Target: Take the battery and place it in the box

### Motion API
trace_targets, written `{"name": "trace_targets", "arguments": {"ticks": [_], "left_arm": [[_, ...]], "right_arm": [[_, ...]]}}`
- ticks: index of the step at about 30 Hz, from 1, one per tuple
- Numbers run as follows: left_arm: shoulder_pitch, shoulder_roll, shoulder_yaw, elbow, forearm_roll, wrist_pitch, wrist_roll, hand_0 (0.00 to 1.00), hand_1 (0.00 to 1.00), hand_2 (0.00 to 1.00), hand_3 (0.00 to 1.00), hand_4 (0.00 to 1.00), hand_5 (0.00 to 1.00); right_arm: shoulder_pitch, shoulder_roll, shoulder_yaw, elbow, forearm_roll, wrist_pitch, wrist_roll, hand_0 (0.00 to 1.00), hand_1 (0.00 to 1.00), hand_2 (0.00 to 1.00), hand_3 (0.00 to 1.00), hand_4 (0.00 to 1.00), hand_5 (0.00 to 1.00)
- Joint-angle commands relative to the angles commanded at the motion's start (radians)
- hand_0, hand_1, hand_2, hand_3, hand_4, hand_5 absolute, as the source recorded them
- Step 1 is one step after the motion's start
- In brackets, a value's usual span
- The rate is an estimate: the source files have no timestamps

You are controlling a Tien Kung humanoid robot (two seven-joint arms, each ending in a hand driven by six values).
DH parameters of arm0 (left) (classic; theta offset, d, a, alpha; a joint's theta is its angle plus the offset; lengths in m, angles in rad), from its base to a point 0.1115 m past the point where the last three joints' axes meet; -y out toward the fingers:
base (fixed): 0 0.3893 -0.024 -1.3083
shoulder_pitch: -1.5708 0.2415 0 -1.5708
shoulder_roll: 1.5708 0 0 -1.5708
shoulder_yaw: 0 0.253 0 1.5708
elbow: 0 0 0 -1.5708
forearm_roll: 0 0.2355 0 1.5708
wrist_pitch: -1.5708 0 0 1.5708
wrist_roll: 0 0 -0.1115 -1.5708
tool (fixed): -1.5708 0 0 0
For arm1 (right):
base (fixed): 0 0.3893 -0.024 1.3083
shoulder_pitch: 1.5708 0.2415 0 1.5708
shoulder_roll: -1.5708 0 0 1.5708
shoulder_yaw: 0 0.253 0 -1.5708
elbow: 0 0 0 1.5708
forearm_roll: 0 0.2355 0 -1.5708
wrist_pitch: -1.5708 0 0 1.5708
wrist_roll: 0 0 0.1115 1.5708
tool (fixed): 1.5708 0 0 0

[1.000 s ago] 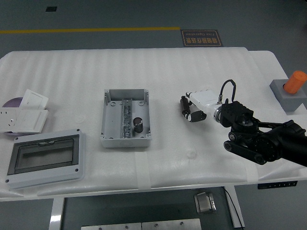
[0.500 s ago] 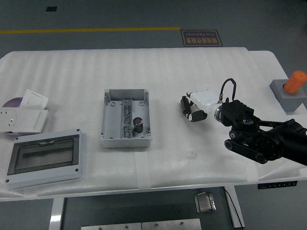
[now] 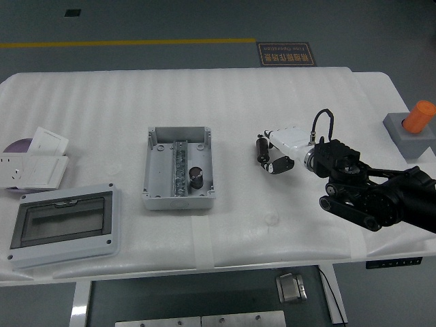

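Leftmost on the white table (image 3: 102,95), near its left edge, lie white wall-socket plates (image 3: 34,160) stacked over a purplish disc (image 3: 15,145). Just nearer than these sits a grey enclosure cover with a dark transparent window (image 3: 63,225). Right of that, around the table's middle, an open grey junction box (image 3: 178,167) lies flat, with a metal terminal rail (image 3: 179,169) running near to far down its centre. A dark cylindrical battery (image 3: 195,178) lies inside the box, in the compartment right of the rail, towards the near wall. Further right, the right hand (image 3: 278,152) reaches in from the right edge on a black arm (image 3: 381,194); its white palm is turned leftward and its dark fingers (image 3: 262,149) are curled loosely, touching nothing, with no object in them. At the far right edge stands a grey block (image 3: 410,136) with an orange cylinder (image 3: 418,116) tilted in it.
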Motion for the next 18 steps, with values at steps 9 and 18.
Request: {"name": "trace_targets", "arguments": {"ticks": [9, 18], "left_arm": [[-0.003, 0.0, -0.004, -0.001, 0.006, 0.0, 0.0, 0.646, 0.646, 0.526, 0.57, 0.604, 0.474], [-0.009, 0.005, -0.004, -0.002, 0.009, -0.001, 0.0, 0.646, 0.646, 0.524, 0.57, 0.592, 0.47]], "right_arm": [[0.013, -0.007, -0.006, 0.012, -0.004, 0.007, 0.0, 0.765, 0.721, 0.821, 0.998, 0.877, 0.417], [0.043, 0.006, -0.049, -0.032, 0.05, 0.031, 0.005, 0.759, 0.719, 0.807, 0.998, 0.885, 0.422]]}}
